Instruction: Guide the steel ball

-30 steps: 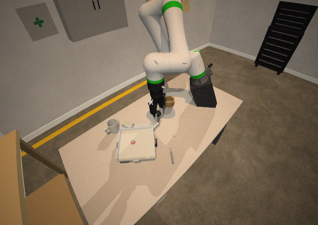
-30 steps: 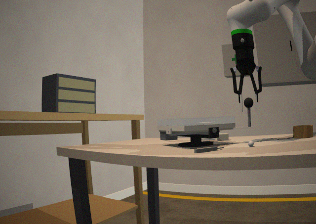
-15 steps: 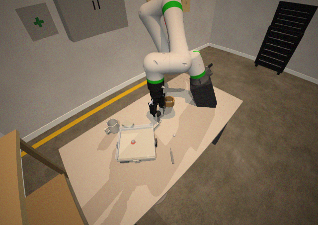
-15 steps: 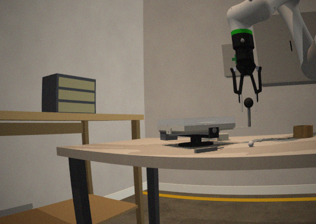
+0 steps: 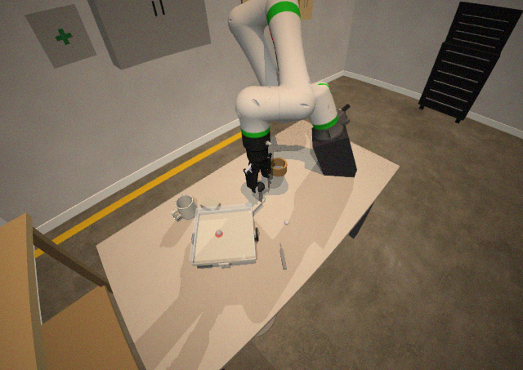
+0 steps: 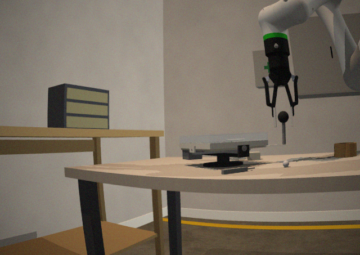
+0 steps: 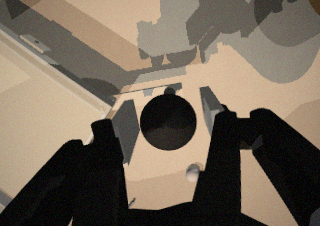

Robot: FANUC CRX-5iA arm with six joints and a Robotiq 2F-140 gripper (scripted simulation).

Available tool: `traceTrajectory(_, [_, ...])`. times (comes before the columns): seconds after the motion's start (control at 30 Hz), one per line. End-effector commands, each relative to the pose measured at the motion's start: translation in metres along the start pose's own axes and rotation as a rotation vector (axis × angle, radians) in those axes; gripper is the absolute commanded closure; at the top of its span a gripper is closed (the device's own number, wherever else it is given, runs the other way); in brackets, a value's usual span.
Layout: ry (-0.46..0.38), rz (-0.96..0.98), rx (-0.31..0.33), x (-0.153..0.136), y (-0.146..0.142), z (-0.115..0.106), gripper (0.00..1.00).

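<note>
The clear-lidded plate (image 5: 223, 239) sits on its black pivot stand near the table's middle and looks level in the side view (image 6: 224, 142). The steel ball (image 5: 219, 234) rests on the red printed spot near the plate's centre. A thin lever with a black knob (image 6: 283, 117) stands up from the plate's far corner. My gripper (image 6: 282, 112) hangs straight over the knob with its fingers open. The fingertips straddle the knob's top with a gap on both sides. In the wrist view the knob (image 7: 168, 122) lies between the dark fingers.
A grey mug (image 5: 185, 206) and a small wedge (image 5: 210, 203) lie close to the plate's far edge. A small white ball (image 5: 287, 221), a grey bar (image 5: 282, 256) and a brown ring (image 5: 279, 164) are on the table. The robot's black base (image 5: 333, 150) stands behind.
</note>
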State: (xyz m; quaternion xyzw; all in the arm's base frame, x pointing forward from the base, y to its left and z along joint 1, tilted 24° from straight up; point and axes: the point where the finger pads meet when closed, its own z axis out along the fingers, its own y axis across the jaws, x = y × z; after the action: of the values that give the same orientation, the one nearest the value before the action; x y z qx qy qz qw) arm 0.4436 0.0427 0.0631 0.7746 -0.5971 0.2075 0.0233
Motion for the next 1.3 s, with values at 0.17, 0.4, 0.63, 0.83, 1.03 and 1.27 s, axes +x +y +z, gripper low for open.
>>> traceTrajectory(0.17, [0.0,0.0,0.0,0.0,0.0,-0.003,0.58])
traceTrajectory(0.4, [0.0,0.0,0.0,0.0,0.0,-0.008,0.58])
traceTrajectory(0.63, [0.0,0.0,0.0,0.0,0.0,-0.019,0.58])
traceTrajectory(0.83, [0.0,0.0,0.0,0.0,0.0,-0.026,0.58])
traceTrajectory(1.03, [0.0,0.0,0.0,0.0,0.0,-0.037,0.58])
traceTrajectory(1.27, [0.0,0.0,0.0,0.0,0.0,-0.049,0.58])
